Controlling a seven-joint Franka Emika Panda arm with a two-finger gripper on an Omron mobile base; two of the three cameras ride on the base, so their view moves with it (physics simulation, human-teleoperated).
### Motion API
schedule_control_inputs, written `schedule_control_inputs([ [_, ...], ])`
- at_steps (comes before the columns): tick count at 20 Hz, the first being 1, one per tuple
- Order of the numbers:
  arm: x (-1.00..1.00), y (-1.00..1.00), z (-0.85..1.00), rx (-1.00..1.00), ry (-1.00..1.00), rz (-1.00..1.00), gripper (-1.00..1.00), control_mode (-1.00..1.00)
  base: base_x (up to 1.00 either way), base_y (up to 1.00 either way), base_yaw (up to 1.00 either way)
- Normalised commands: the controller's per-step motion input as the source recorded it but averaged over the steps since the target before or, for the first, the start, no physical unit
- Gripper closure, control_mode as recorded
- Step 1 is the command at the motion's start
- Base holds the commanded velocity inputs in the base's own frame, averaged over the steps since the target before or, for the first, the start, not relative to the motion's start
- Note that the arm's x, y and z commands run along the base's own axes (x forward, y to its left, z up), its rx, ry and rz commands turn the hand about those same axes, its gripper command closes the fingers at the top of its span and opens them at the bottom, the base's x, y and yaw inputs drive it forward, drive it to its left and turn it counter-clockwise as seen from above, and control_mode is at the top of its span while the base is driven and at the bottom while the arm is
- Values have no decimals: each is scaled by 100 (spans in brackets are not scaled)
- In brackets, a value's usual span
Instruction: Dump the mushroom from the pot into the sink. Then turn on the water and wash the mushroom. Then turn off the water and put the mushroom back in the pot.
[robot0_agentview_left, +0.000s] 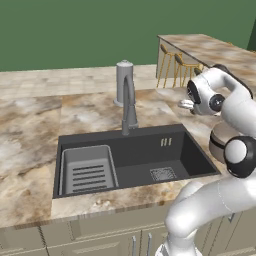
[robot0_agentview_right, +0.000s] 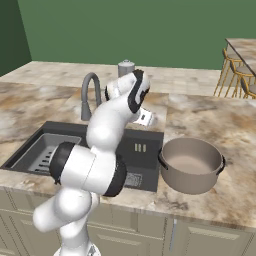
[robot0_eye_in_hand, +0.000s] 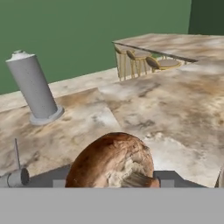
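Above the right end of the sink, the white arm holds its gripper aloft, jaws clasped on the brown mushroom, which looms large between the finger tips in the hand view, its rounded cap mottled tan and rust. The squat grey-brown pot stands upright on the counter just right of the dark basin, its inside bare and a dark handle at its side. In the sink, a grey ribbed tray lies at the left end and the square drain grate sits near the right. The arched faucet rises behind the basin's back rim, with a grey domed cylinder standing behind it. Wooden bar stools line a far counter against the green wall.
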Motion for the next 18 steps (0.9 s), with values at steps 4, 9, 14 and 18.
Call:
schedule_control_inputs([
  [4, -6, -94, 100, 0, 46, 0, 100, -100, 0, 0, 0],
  [9, -25, -66, 100, 0, 43, -6, 100, -100, 0, 0, 0],
  [14, -35, -52, 99, -1, 53, -19, 100, -100, 0, 0, 0],
  [18, -43, -62, 86, 0, 64, -31, 100, -100, 0, 0, 0],
])
